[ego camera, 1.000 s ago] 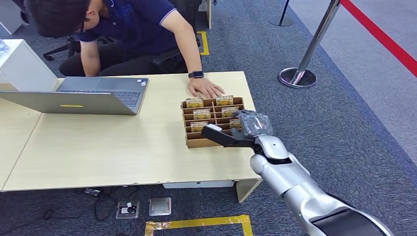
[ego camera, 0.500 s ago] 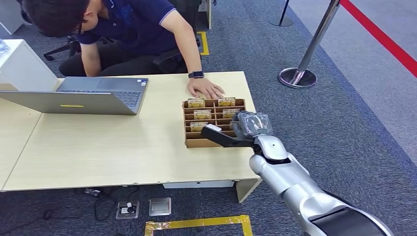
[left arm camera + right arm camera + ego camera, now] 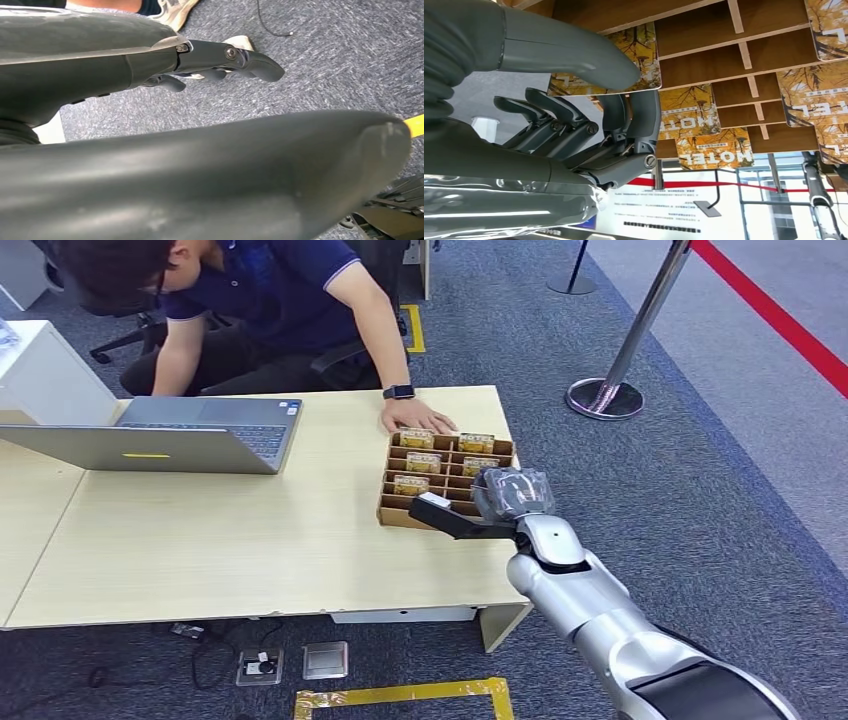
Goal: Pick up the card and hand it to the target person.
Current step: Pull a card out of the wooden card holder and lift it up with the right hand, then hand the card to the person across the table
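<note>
1. The right part of the table [image 3: 250, 550] is taken up by the wooden rack [image 3: 440, 480], its slots filled with upright cards [image 3: 411, 484].
2. The rack's far edge is blocked by a person's hand [image 3: 415, 416] resting against it.
3. The table's left part is occupied by an open laptop [image 3: 160, 435].
4. Bare tabletop is left between laptop and rack.
5. The carpet to the right is interrupted by a stanchion base [image 3: 604, 397].

The surface [image 3: 230, 540] is pale, matt wood-look board, and the slotted rack [image 3: 400, 517] on it looks like brown wood or stiff card, holding glossy printed cards [image 3: 689, 117]. The right hand [image 3: 500, 502] has smooth grey plastic-looking fingers [image 3: 549, 130] on a silver metallic arm. The floor [image 3: 700, 490] is rough grey carpet.
</note>
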